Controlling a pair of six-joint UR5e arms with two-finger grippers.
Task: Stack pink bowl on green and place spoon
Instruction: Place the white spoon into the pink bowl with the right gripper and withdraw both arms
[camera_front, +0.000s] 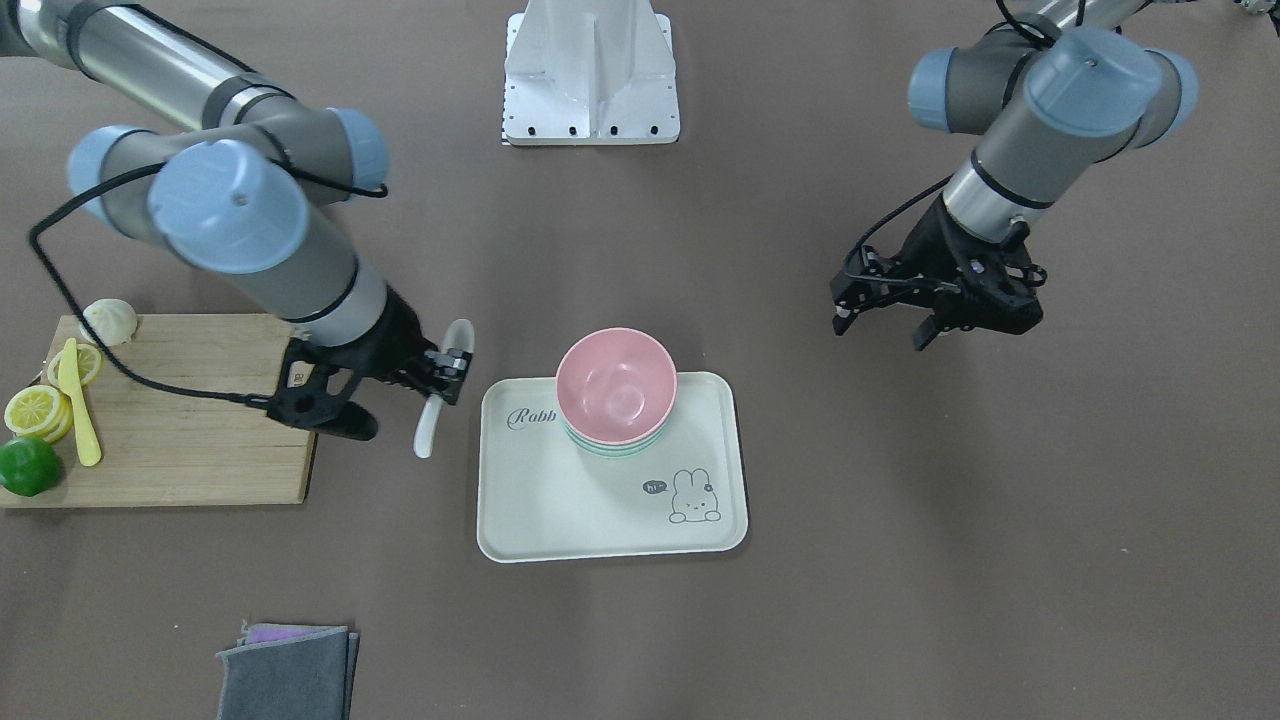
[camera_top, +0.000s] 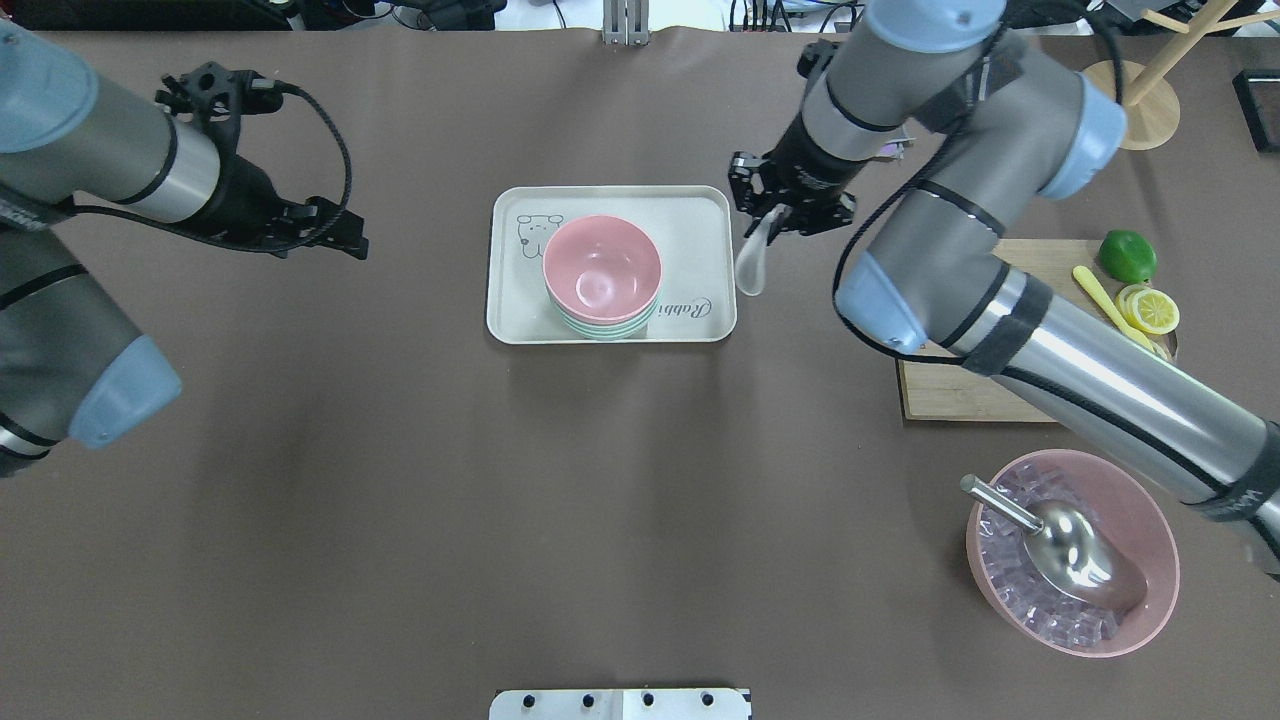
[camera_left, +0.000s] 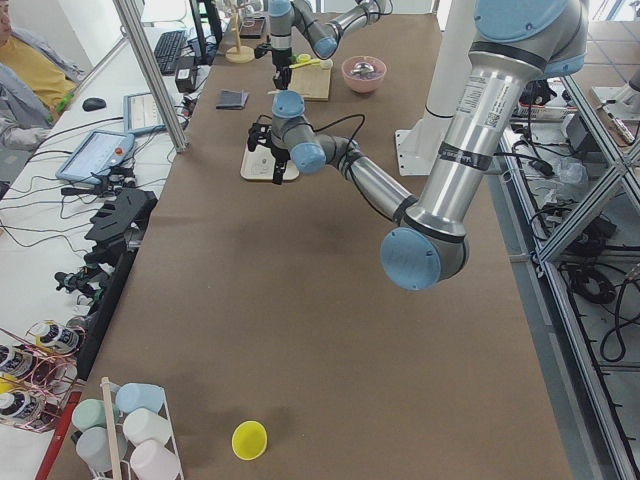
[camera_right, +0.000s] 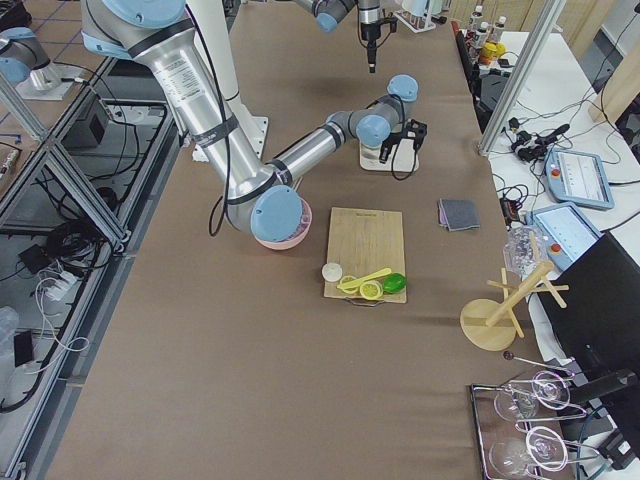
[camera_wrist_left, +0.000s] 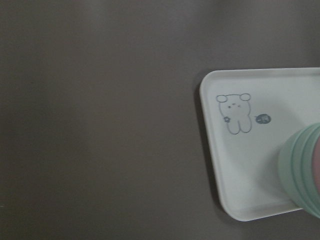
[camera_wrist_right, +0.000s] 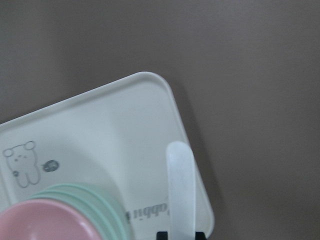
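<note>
Pink bowl (camera_top: 601, 268): one, upright, nested on top of the green stack on the tray, at the tray's middle toward its 6 o'clock edge (clock read on the overhead view, 12 away from the robot).
Green bowls (camera_top: 600, 331): stacked under the pink one; only their rims show, at least two, exact count unclear.
Spoon (camera_top: 752, 265): one, white, just beside the tray's 3 o'clock edge, free end pointing to about 7 o'clock; it is held clear of the table.
Right gripper (camera_top: 788, 212): fingers pinching the spoon near one end.
Left gripper (camera_front: 885, 328): fingers spread, holding nothing, at 9 o'clock of the tray and well apart from it.
Tray (camera_top: 700, 215): one, cream, rectangular, under the bowls.
Writing: "Rabbi" in script near the tray's 4 o'clock corner, partly cut off by the bowls in the front view; a rabbit drawing with a "hi" speech bubble at the 10 o'clock corner.
Cutting board (camera_front: 200, 420): one, wooden, at 3 to 4 o'clock of the tray.
On the board: one lime (camera_top: 1127, 256), one yellow knife (camera_front: 78, 405), lemon slices (camera_front: 38, 408) overlapping, count unclear.
Ice bowl (camera_top: 1160, 520): one, large, pink, at 4 o'clock, with one metal scoop (camera_top: 1075, 555) lying in it.
Cloths (camera_front: 285, 672): a folded grey pile, purple showing beneath.
</note>
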